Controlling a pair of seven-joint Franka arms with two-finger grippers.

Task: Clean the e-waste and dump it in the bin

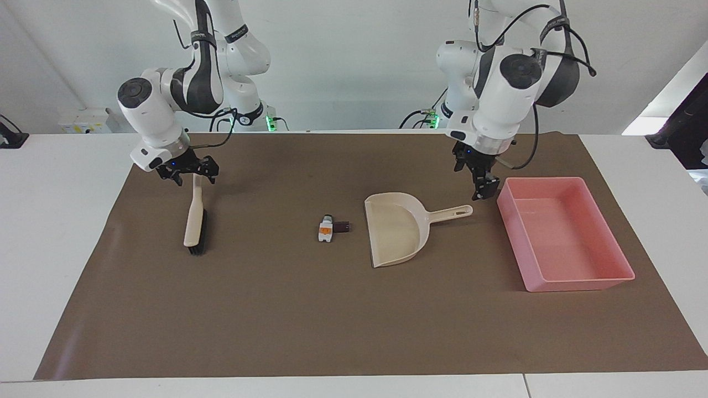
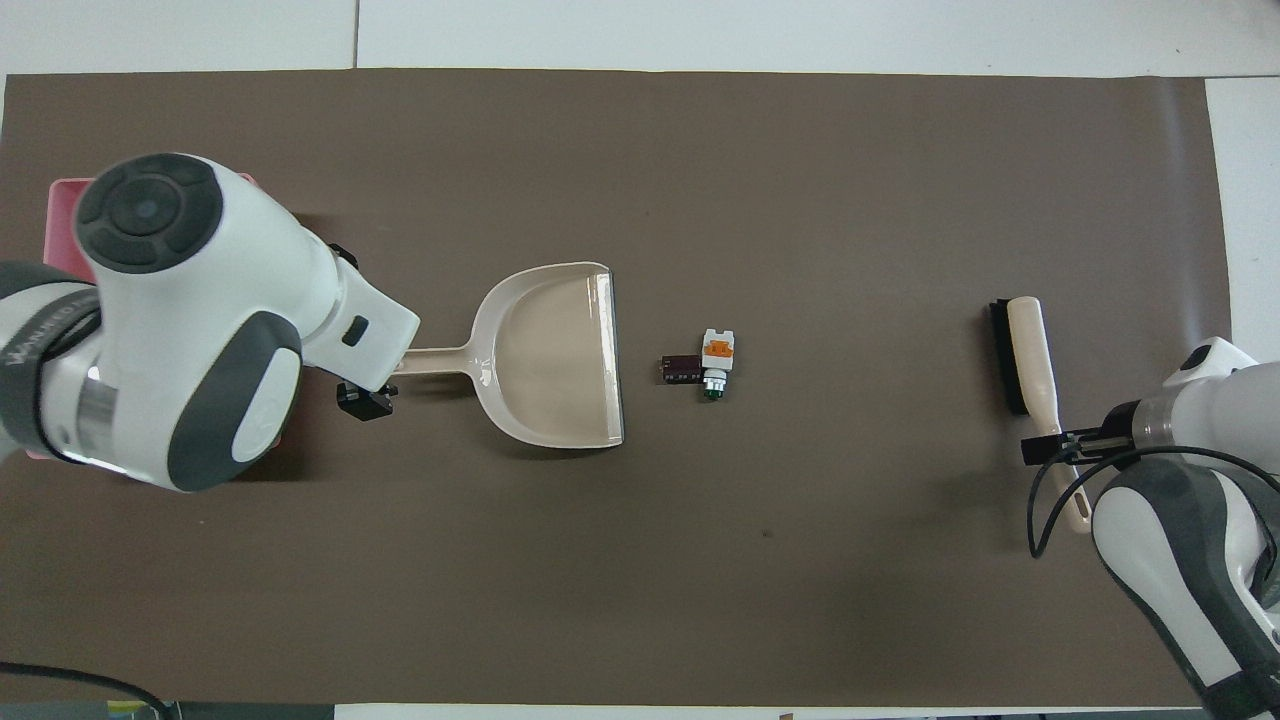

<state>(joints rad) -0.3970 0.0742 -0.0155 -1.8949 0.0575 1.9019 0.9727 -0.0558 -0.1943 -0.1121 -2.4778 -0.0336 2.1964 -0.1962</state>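
Note:
The e-waste lies mid-mat: a white-grey block with an orange mark (image 1: 325,228) (image 2: 716,357) touches a dark chip (image 1: 342,226) (image 2: 680,368). The pink bin (image 1: 575,284) sits at the left arm's end; in the overhead view the left arm hides all but a corner of it (image 2: 62,186). My left gripper (image 1: 482,190) is open, high over the end of the beige dustpan's handle (image 1: 454,211); one finger (image 2: 366,400) shows beside the handle. My right gripper (image 1: 188,174) (image 2: 1048,447) is open, above the beige brush's handle (image 1: 197,185).
The dustpan's scoop (image 1: 395,229) (image 2: 550,355) opens toward the e-waste, a short gap away. The brush (image 1: 194,221) (image 2: 1025,350) lies bristles down toward the right arm's end. A brown mat (image 1: 354,320) covers the white table.

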